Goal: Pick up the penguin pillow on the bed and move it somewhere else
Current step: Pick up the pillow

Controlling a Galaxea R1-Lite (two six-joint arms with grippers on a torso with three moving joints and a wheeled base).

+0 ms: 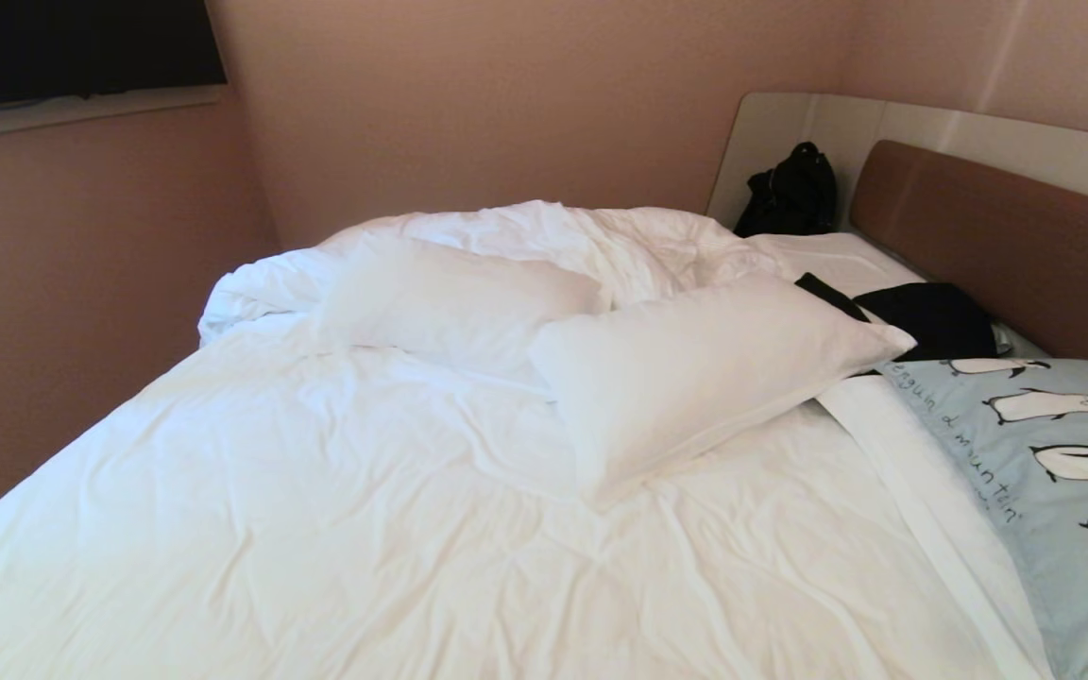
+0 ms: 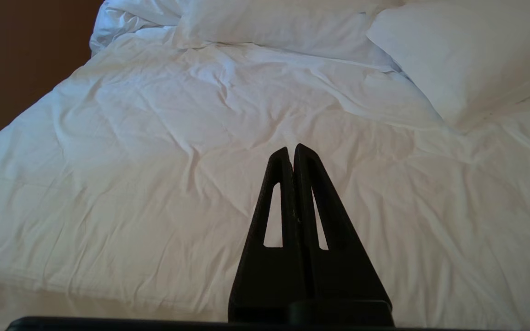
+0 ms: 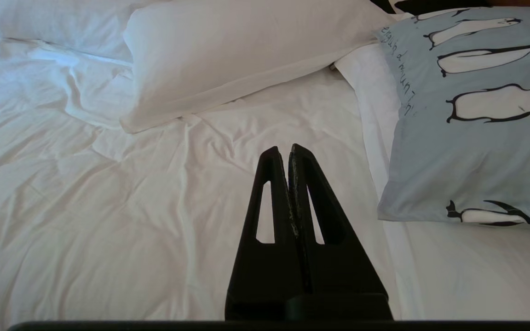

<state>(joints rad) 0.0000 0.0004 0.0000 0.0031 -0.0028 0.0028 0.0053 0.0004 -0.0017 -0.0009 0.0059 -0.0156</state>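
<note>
The penguin pillow, pale blue with black-and-white penguins, lies flat at the right side of the bed near the brown headboard. In the right wrist view the penguin pillow sits ahead and to one side of my right gripper, which is shut on nothing and hangs over the white sheet, apart from the pillow. My left gripper is shut too, empty, over bare wrinkled sheet. Neither arm shows in the head view.
Two plain white pillows lie across the middle of the bed, one overlapping the penguin pillow's far corner. Black clothing and a black bag rest by the headboard. Pink walls close the left and far sides.
</note>
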